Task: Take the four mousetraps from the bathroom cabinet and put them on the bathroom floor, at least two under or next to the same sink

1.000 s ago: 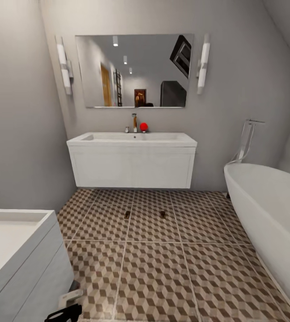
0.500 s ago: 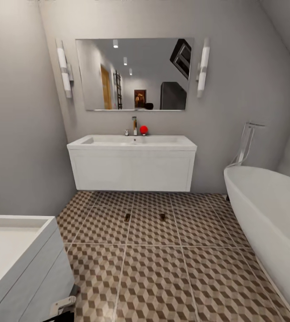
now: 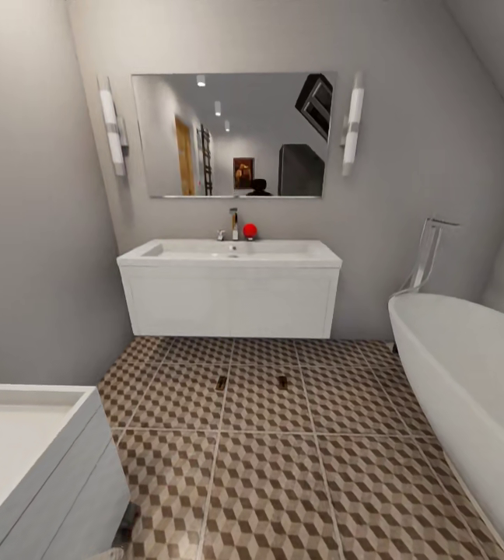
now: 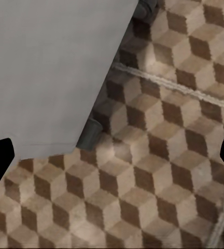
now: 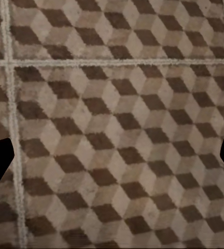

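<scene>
Black fingertips of the left hand [image 4: 112, 161] sit wide apart at the frame edges, released and holding nothing, above the bathroom floor [image 4: 158, 171] beside a grey-white cabinet side [image 4: 50, 67]. Likewise the right hand [image 5: 112, 158] is spread open and empty over the tiles. Cube-patterned tiles in brown, beige and white cover the floor, with pale grout lines. Two mousetraps lie on it, small brown boards with dark parts: one [image 3: 221, 382] left, one [image 3: 282, 382] right, apart, just in front of the sink [image 3: 229, 253], a wide white basin on a boxy vanity. One white bathtub [image 3: 470, 373] stands at right.
</scene>
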### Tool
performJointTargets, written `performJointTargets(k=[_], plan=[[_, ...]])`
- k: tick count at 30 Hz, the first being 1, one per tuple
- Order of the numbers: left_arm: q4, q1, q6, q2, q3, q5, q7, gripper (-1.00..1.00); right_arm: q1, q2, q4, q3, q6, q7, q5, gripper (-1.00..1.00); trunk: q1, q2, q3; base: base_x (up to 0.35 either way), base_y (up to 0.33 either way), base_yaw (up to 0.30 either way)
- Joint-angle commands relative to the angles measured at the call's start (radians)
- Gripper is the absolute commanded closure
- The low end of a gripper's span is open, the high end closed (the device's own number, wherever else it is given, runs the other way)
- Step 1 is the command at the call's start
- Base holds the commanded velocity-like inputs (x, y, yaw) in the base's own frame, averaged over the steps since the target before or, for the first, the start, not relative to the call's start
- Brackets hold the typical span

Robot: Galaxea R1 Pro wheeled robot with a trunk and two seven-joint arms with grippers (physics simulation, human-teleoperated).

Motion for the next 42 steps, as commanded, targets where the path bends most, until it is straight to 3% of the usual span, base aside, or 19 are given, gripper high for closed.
performJointTargets(k=[1,25,42], plan=[[0.001,0.005,-0.004,0.0,0.006,0.002,0.0,-1.0,0.004,0.0,0.003,-0.006,-0.006,-0.002,0.004,-1.0,-0.004,0.007,0.002,0.0,0.0,0.0],[0.001,0.106,-0.003,-0.003,0.006,0.001,-0.002,-1.0,0.141,0.005,0.003,-0.007,-0.006,0.002,0.004,-1.0,-0.096,0.175,0.077,0.0,0.0,0.0],[0.001,0.186,-0.003,-0.004,0.006,0.001,-0.006,-1.0,0.228,0.053,0.003,-0.008,-0.007,0.006,0.004,-1.0,-0.161,0.294,0.131,0.0,0.0,0.0]])
